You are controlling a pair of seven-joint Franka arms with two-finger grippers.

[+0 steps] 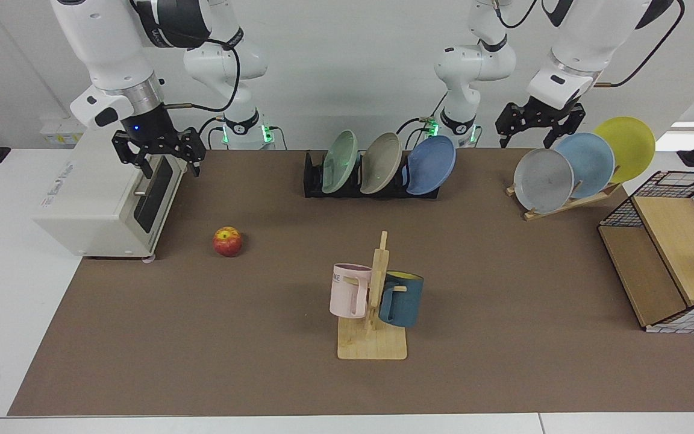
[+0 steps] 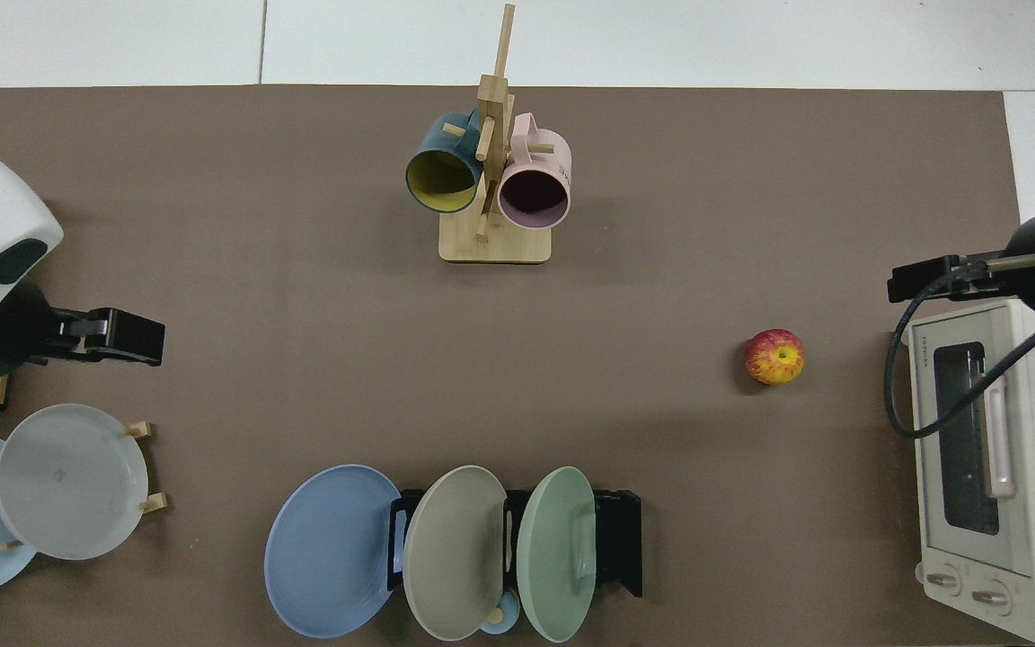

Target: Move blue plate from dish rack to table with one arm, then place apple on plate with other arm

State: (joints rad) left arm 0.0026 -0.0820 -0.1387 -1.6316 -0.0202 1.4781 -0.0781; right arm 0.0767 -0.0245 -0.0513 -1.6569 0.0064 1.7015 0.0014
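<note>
Hanging above the boxy white toaster oven (image 1: pixel 103 202), the right claw (image 1: pixel 158 158) has its fingers spread and holds nothing. That arm waits. On the flat brown desk (image 1: pixel 202 337) near the oven sits the small round red apple (image 1: pixel 227 241), its yellow stem end facing up in the top view. A wooden mug tree (image 1: pixel 373 313) holds a pink mug and a dark blue mug. Behind it, the low black dish rack (image 1: pixel 312 178) holds three smooth round plates on edge. The blue plate (image 1: pixel 431 165) stands in the end slot, tilted, its hollow face turned away from the wooden plate stand (image 1: pixel 564 202). Above that stand's grey plate, the left claw (image 1: pixel 538 123) hangs with fingers spread, empty.
</note>
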